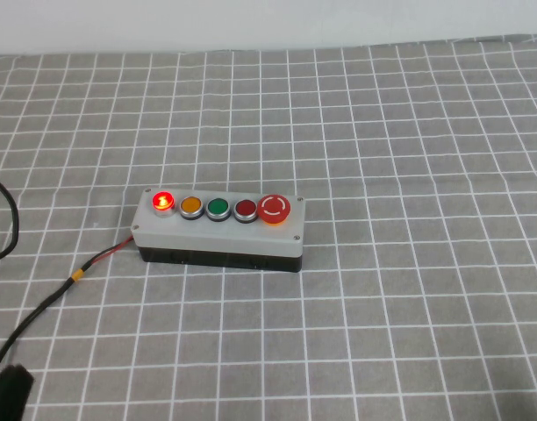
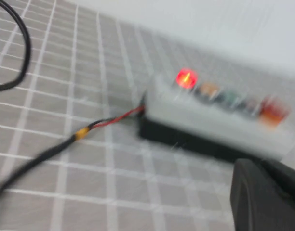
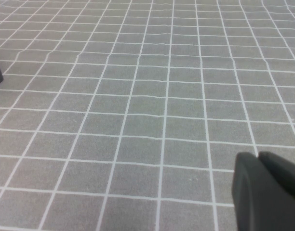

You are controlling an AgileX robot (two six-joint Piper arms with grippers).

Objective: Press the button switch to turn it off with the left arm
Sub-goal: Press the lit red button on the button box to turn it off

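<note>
A grey switch box (image 1: 218, 230) with a black base lies in the middle of the table. Its top carries a row of buttons: a lit red button (image 1: 163, 202) at the left end, then orange, green and dark red ones, and a large red mushroom button (image 1: 274, 209) at the right end. In the left wrist view the box (image 2: 210, 115) and its lit button (image 2: 186, 78) lie ahead of my left gripper (image 2: 261, 168), whose fingers are shut and empty, short of the box. In the high view that gripper (image 1: 5, 395) shows only at the bottom left corner. My right gripper (image 3: 258, 158) is shut over bare cloth.
A black cable (image 1: 40, 307) with a yellow band and red wire runs from the box's left end to the front left edge. Another black cable loop (image 1: 7, 219) lies at the far left. A grey cloth with a white grid covers the table (image 1: 409, 307).
</note>
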